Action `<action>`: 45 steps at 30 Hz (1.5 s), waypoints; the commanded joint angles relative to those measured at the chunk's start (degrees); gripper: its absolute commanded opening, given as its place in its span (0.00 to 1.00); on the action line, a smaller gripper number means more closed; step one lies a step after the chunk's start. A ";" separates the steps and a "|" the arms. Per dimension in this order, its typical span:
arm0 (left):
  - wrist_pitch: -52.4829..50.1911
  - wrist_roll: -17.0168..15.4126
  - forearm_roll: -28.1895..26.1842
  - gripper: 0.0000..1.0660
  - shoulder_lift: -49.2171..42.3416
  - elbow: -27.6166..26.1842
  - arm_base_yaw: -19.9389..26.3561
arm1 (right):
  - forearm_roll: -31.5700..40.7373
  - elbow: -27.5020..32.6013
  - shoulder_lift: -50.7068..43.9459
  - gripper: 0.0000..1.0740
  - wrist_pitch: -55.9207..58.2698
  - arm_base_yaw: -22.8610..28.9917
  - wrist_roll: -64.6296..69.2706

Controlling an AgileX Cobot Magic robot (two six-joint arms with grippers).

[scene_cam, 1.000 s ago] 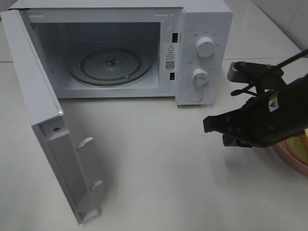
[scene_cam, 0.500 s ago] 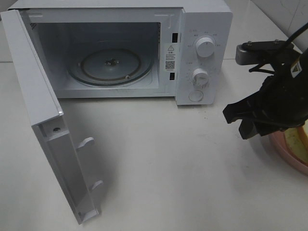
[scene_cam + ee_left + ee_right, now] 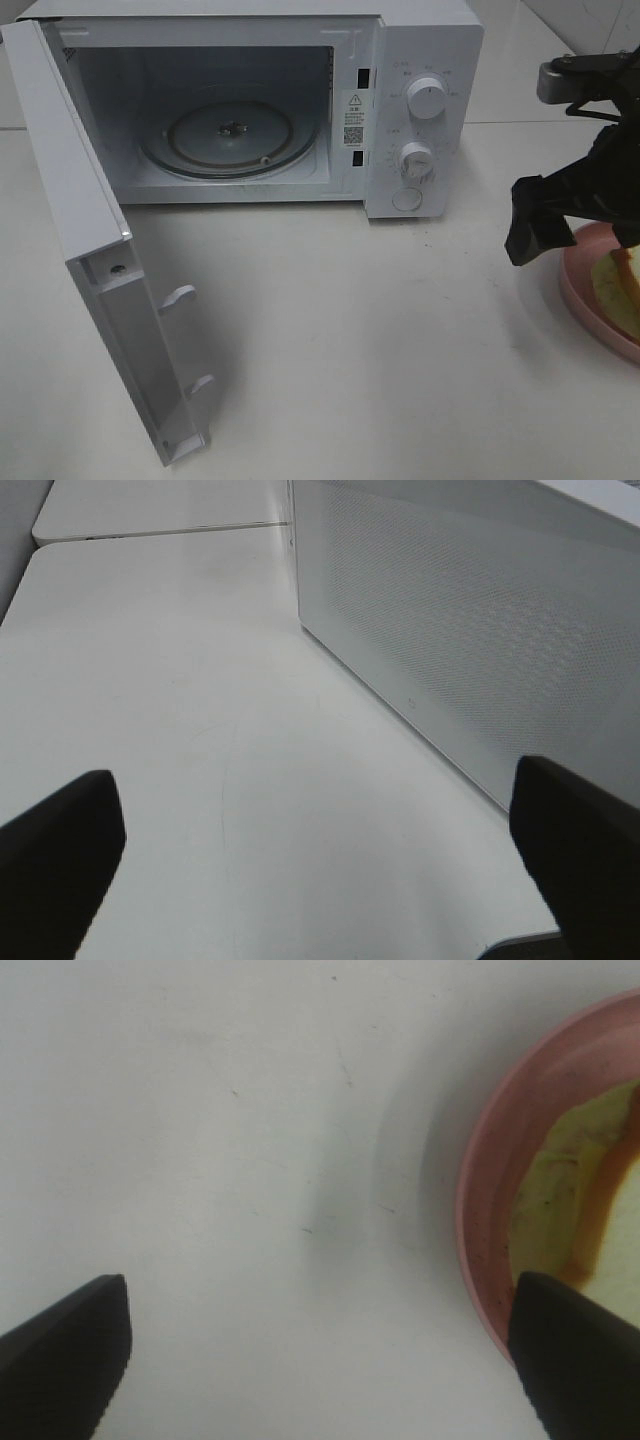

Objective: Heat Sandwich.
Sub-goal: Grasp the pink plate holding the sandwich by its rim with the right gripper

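Exterior high view: microwave (image 3: 420, 100) stands with its door (image 3: 90, 230) swung wide and the glass turntable (image 3: 230, 135) bare. The right gripper (image 3: 320, 1360) hovers over the table (image 3: 350, 330) just beside the pink plate (image 3: 480, 1210), jaws wide apart with nothing between them. The left gripper (image 3: 320, 870) is also spread wide and empty, low beside a white perforated panel.

Step in hand, as judged: approach for pickup. Shift toward the plate until the rim sits squarely between the fingers. Grip the rim rather than the soft bread. Keep the plate level and clear the door edge on the way in.

The sandwich (image 3: 575, 1175) lies on the plate, right of the microwave, partly cut off by the frame. It shows a pale yellow-green filling, a golden-brown crust line and white bread.
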 commanded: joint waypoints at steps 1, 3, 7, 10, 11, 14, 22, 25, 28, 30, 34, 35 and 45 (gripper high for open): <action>-0.29 0.00 0.17 0.97 -1.49 -0.34 -0.29 | -0.69 -0.34 -0.23 0.92 2.01 -2.06 -0.86; -0.29 0.00 0.17 0.97 -1.49 -0.34 -0.29 | -0.69 -0.34 -0.17 0.91 2.29 -2.64 -0.86; -0.29 0.00 0.17 0.97 -1.49 -0.34 -0.29 | -0.86 -0.63 1.09 0.91 2.35 -4.64 -0.86; -0.29 0.00 0.17 0.97 -1.49 -0.34 -0.29 | -1.38 -1.72 4.18 0.90 2.46 -4.87 -0.86; -0.29 0.00 0.17 0.97 -1.49 -0.34 -0.29 | -1.38 -1.72 4.18 0.90 2.46 -4.87 -0.86; -0.29 0.00 0.17 0.97 -1.49 -0.34 -0.29 | -1.60 -3.27 8.02 0.90 2.23 -5.21 -0.86; -0.29 0.00 0.17 0.97 -1.49 -0.34 -0.29 | -3.15 -5.79 15.07 0.88 2.18 -5.33 -1.49; -0.29 0.00 0.17 0.97 -1.49 -0.34 -0.29 | -3.15 -6.36 16.44 0.88 2.12 -5.33 -1.72; -0.29 0.00 0.17 0.97 -1.49 -0.34 -0.29 | -3.15 -6.82 19.14 0.88 0.80 -5.33 -2.46; -0.29 0.00 0.17 0.97 -1.49 -0.34 -0.29 | -3.21 -6.82 19.77 0.88 0.46 -5.33 -2.52; -0.29 0.00 0.17 0.97 -1.49 -0.34 -0.29 | -3.38 -6.82 21.89 0.88 -0.63 -5.96 -2.58; -0.29 0.00 0.17 0.97 -1.49 -0.34 -0.29 | -3.90 -6.82 23.09 0.88 -1.15 -5.96 -2.58; -0.29 0.00 0.17 0.97 -1.49 -0.34 -0.29 | -4.01 -6.82 26.99 0.87 -3.90 -5.96 -2.81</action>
